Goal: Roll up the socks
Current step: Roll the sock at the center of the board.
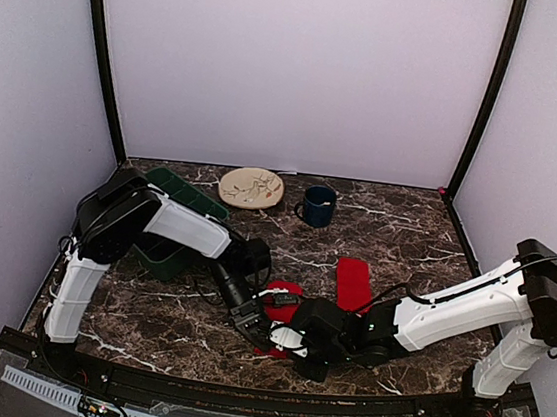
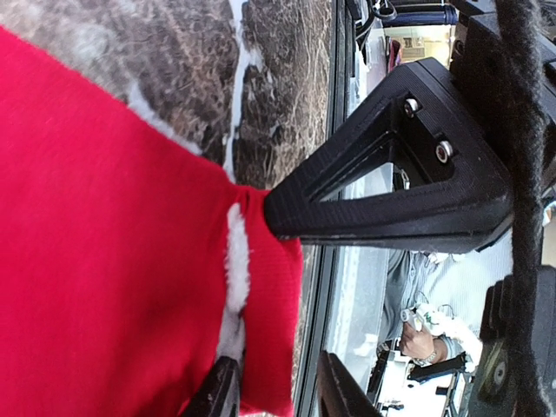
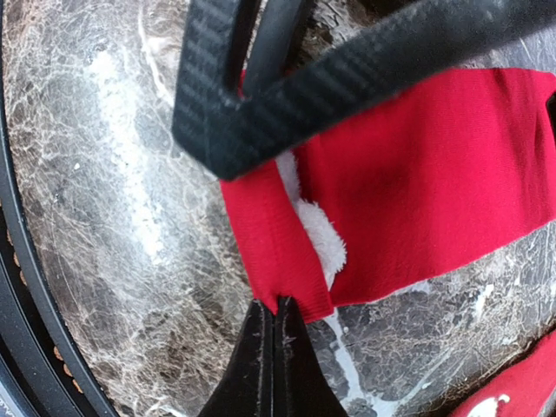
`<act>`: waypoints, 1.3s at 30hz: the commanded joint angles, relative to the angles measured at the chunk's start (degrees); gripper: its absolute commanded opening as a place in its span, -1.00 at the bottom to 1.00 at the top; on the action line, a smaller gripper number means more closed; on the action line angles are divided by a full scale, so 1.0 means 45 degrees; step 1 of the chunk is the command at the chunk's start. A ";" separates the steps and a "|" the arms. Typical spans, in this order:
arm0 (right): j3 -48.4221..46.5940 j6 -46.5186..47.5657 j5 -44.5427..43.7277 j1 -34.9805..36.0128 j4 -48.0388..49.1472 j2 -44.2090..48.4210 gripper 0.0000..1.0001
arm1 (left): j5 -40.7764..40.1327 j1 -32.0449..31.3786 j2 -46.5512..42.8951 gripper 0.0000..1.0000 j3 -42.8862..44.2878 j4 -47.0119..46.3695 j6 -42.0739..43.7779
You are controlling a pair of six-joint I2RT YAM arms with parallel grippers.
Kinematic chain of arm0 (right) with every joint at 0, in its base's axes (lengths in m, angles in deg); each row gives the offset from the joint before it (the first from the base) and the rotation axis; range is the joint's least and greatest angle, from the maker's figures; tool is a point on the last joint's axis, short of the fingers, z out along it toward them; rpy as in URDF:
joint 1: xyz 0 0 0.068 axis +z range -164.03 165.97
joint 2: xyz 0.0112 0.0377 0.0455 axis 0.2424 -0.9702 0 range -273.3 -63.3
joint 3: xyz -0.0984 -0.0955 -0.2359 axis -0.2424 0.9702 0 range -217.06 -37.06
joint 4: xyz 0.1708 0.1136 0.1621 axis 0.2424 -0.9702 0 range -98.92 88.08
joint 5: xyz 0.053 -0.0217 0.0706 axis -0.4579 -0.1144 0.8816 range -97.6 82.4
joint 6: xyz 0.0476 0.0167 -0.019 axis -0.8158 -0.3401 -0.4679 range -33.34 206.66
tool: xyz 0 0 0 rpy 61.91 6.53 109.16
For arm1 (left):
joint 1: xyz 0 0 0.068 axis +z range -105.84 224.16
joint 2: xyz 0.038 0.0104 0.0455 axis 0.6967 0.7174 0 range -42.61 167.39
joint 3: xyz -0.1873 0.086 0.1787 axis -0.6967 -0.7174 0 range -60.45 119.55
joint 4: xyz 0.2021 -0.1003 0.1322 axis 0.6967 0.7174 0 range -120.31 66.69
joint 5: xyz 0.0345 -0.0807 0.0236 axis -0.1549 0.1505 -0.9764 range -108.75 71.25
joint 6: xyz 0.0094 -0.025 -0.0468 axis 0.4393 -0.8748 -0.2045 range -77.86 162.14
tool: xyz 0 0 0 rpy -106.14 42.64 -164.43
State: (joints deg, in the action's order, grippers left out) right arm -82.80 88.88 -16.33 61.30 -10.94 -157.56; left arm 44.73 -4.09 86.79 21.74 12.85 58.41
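Edge of sock (image 3: pixel 417 191) sits pinched in right gripper (image 3: pixel 274 308); left gripper (image 2: pixel 261 304) parted, touching it.

Robot lab test cell, plain pale walls (image 1: pixel 294 69), black corner posts (image 1: pixel 104 58), marble-patterned table (image 1: pixel 397 232), left arm (image 1: pixel 186 226) and right arm (image 1: pixel 458 312) bolted on

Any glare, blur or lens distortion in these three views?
Top external: even, soft light, no glare. Left wrist: sock sharp, room beyond the table edge washed out. Right wrist: fisheye curves the table edge, fabric in focus.
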 commanded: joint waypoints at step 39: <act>-0.2483 -0.0386 0.3905 -0.2009 -0.2647 -0.0410 -1.00 | -0.6957 0.1113 -0.6274 -0.29 -0.5934 -0.8256 -0.3477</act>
State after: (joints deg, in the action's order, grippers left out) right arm -91.47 87.83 -5.22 54.79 -20.18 -157.73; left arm 16.88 0.57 63.32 -1.62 -16.03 45.27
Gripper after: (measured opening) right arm 0.009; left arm 0.355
